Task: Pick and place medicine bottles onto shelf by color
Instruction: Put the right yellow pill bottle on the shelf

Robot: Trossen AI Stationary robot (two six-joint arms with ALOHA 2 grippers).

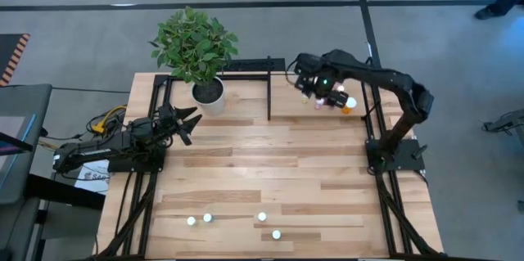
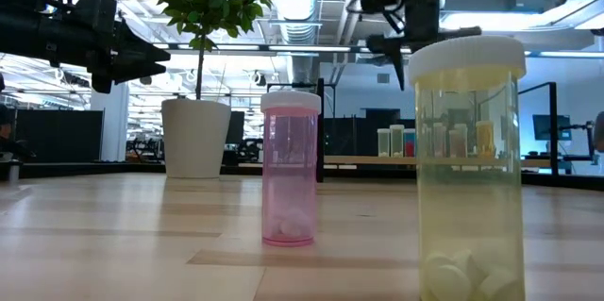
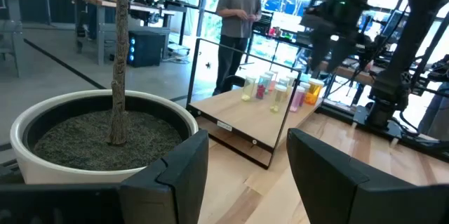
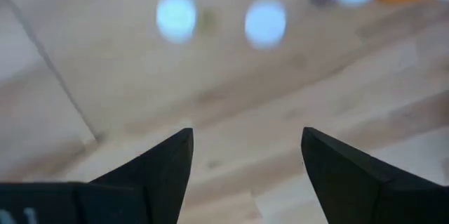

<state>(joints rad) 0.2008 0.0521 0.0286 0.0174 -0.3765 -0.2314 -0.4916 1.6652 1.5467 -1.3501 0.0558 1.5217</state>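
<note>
The right gripper hangs over the shelf, fingers spread wide and empty, with white caps just below it in its wrist view. The risk, as I judge it: lifting away or swinging back, an open finger could clip the bottles on the shelf and topple the row. The left gripper waits beside the plant pot, fingers apart, holding nothing. Four bottles stand on the table's near edge, well apart from the shelf.
</note>
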